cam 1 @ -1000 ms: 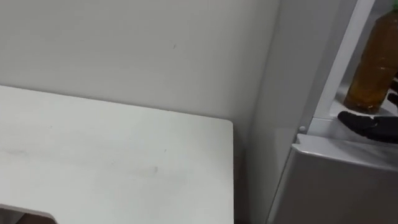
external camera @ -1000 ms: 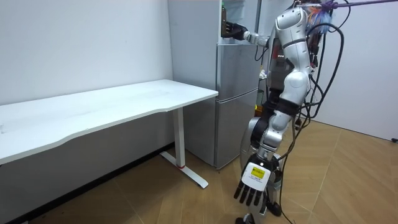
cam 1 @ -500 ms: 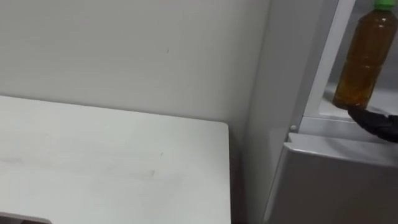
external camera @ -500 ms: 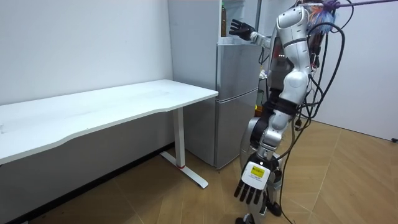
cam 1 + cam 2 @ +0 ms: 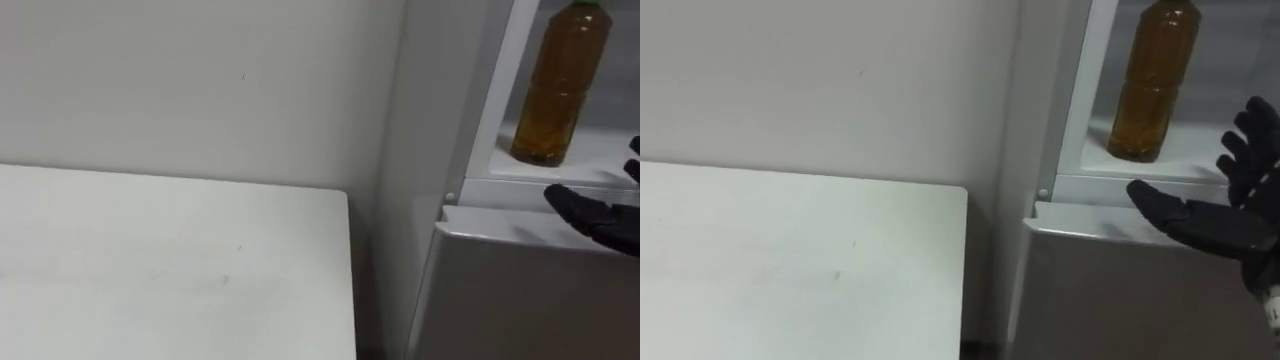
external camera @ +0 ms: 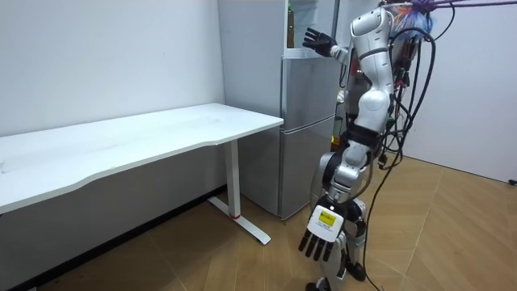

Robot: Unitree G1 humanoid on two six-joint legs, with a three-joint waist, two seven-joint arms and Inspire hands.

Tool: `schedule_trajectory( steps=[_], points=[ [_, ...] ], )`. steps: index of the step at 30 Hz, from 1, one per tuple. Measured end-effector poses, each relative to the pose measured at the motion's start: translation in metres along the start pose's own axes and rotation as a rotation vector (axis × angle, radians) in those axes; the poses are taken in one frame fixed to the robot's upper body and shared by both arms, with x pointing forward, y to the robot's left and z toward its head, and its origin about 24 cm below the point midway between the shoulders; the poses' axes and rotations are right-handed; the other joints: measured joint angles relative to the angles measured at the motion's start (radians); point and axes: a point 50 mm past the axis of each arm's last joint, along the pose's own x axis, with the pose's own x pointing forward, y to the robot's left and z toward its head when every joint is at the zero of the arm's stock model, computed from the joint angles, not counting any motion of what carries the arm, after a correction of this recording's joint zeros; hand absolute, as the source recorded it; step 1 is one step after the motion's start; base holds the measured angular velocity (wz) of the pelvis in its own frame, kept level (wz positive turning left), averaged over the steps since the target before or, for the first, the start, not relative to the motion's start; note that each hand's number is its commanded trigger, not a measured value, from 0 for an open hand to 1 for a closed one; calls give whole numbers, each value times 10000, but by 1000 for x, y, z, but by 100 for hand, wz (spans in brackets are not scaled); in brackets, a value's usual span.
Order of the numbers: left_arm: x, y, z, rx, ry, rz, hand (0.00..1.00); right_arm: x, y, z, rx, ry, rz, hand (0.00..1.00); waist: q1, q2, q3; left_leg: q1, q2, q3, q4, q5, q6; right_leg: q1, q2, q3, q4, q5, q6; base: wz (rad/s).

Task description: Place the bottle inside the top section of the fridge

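In the left eye view, the amber bottle [image 5: 555, 90] with a green cap stood upright on the white shelf [image 5: 600, 160] of the open upper fridge compartment, near the compartment's left frame. The right hand [image 5: 600, 215] reached in from the right edge just above the grey lower door [image 5: 520, 300], with dark fingers stretched out straight. It was below and to the right of the bottle and apart from it. A white table [image 5: 150, 270] lay to the left, against a pale wall [image 5: 200, 80]. In the right eye view more of that hand showed: one digit pointed left along the top of the lower door, the others fanned upward at the right edge, and the palm was spread wide and held nothing. In the room view the robot stood upright facing the fridge, its right arm raised to the height of the upper compartment with the hand splayed. The left hand [image 6: 321, 234] hung low beside its legs, fingers relaxed and pointing down, empty.
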Motion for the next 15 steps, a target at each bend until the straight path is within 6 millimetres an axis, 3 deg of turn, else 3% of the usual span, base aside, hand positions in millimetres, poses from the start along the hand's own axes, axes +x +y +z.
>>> schedule_trajectory(
  steps=[6, 15],
  points=[
    [1, -8, -1, -2, -8, -342, 0, -12, 12, 13, 899, -999, 167, 0, -161, 81, -15, 27, 1, -7, 21, -2, 1, 36, 2, -13, -23, 1, -1, 0],
    [2, -13, 5, 77, -152, -432, 0, -34, 8, 0, 996, -544, -388, 0, -285, 308, -65, 5, -2, -2, 24, -26, 13, -55, -2, -23, 2, -3, 4, 0]
  ],
)
